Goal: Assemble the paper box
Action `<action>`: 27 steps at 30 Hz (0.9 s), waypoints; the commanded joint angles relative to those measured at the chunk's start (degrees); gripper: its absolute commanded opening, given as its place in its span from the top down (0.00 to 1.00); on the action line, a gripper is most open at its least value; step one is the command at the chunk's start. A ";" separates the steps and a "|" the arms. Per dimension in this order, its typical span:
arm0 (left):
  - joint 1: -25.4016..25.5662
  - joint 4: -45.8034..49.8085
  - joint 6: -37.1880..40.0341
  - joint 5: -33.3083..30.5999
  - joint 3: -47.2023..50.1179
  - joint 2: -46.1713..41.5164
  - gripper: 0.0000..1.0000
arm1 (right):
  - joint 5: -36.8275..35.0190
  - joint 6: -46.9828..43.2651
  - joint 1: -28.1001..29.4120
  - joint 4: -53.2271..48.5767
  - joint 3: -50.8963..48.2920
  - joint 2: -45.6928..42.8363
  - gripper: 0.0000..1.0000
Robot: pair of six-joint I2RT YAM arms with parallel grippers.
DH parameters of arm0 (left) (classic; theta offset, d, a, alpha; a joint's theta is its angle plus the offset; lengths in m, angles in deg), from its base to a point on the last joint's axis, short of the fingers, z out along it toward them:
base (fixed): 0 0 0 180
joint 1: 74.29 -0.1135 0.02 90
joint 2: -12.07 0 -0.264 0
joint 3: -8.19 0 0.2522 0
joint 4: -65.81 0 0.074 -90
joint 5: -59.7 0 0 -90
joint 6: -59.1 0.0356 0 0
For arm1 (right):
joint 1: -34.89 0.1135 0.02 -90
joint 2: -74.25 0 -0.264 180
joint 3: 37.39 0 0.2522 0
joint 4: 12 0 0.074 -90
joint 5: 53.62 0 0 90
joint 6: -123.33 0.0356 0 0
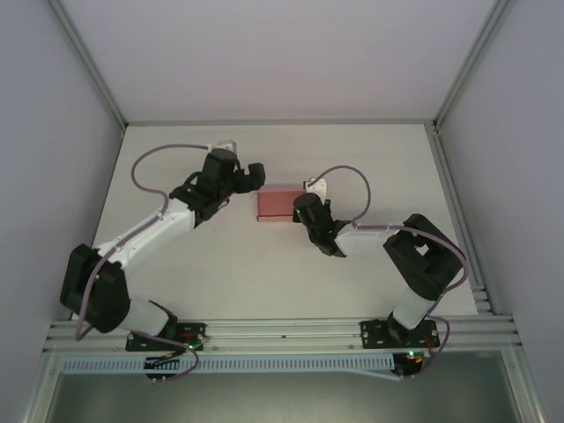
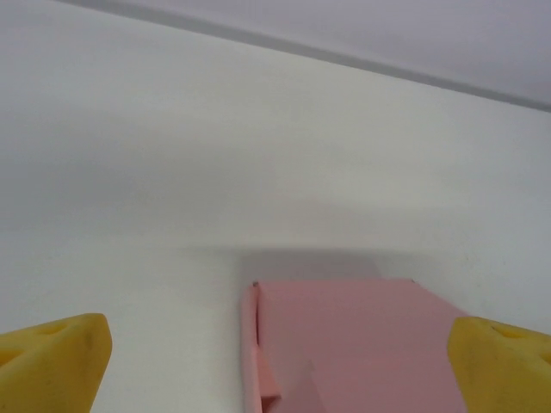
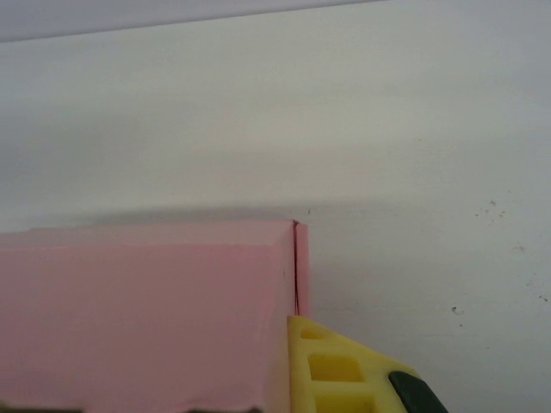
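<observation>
The paper box (image 1: 275, 204) is a small flat pink card box lying on the white table. My left gripper (image 1: 253, 174) is at its far left corner. In the left wrist view the left gripper (image 2: 277, 366) is open wide, a yellow fingertip (image 2: 53, 361) at each edge of the frame and the paper box (image 2: 362, 344) between them, untouched, with a folded side flap along its left edge. My right gripper (image 1: 303, 210) is at the box's right end. In the right wrist view the right gripper (image 3: 291, 331) is shut on the end of the paper box (image 3: 146, 310). One yellow finger (image 3: 340, 370) shows; the other is hidden behind the card.
The white table (image 1: 220, 264) is walled by grey panels with aluminium posts at the back corners. A rail (image 1: 282, 333) runs along the near edge with both arm bases on it. Cables loop above each wrist.
</observation>
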 commanded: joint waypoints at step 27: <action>-6.41 -11.52 -0.22 28.80 -0.55 28.64 0.47 | 3.91 -0.67 1.86 -14.08 -6.80 -3.12 0.78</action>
